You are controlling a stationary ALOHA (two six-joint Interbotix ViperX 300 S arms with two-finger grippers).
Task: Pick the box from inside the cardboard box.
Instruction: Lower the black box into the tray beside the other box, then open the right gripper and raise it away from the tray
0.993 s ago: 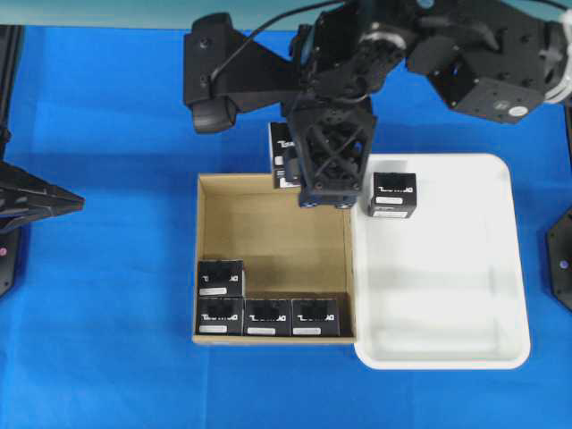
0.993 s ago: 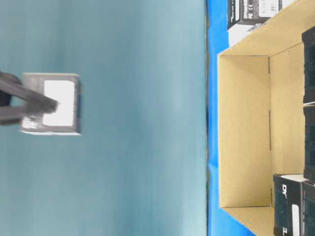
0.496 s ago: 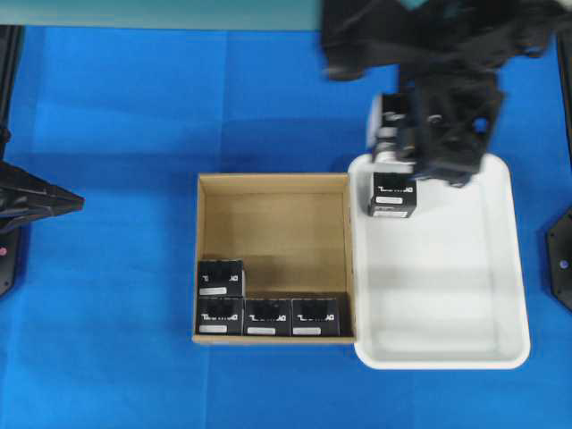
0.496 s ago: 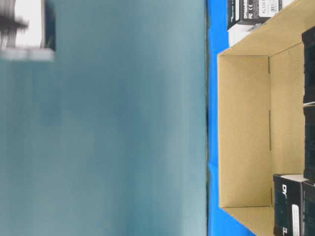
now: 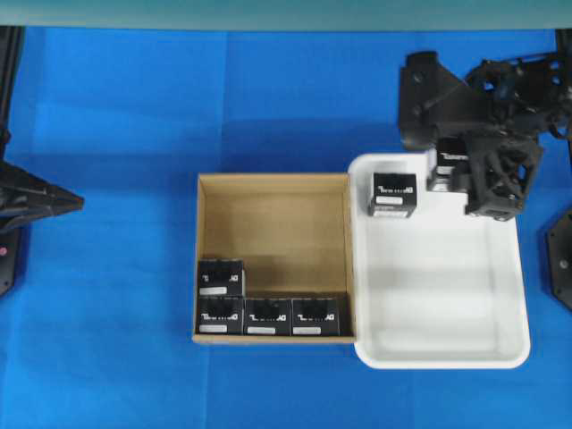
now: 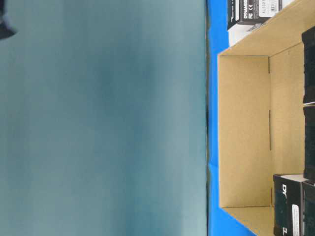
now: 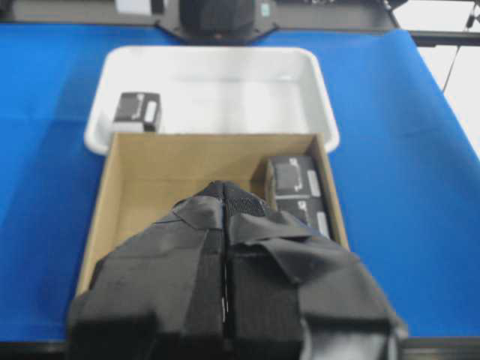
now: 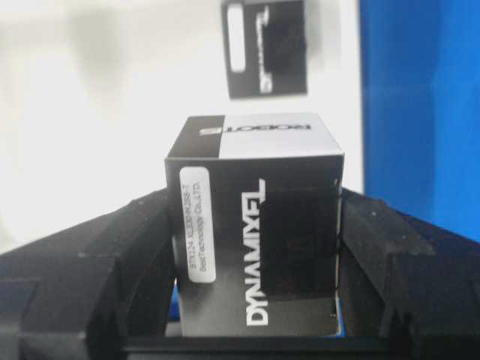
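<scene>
Moved since a second ago: right gripper (image 5: 466,172) is no longer over the cardboard box's far wall at frame centre; it is now hanging at the upper right of the overhead view, above the far corner of the white tray (image 5: 442,357), carrying the box along.
Right gripper: its jaws are clamping the box (image 8: 253,247) from both sides, as the right wrist view is showing plainly.
Box: it is sitting between the pads with its white label and lettering facing the wrist camera; in the overhead view only a sliver (image 5: 450,161) is showing beside the arm.
Second black box: it (image 5: 393,194) is resting in the tray's upper left corner, just beside the held one.
Cardboard box: it (image 5: 273,219) is lying left of the tray, touching it or nearly so.
Remaining boxes: three are sitting along the carton's lower edge, and one (image 5: 221,278) stacked behind the lower-left one.
Left gripper: it (image 7: 225,247) is hovering at the left, jaws pressed together and holding nothing.
Table-level view: too blurred at its upper left to identify the dark shape there.
</scene>
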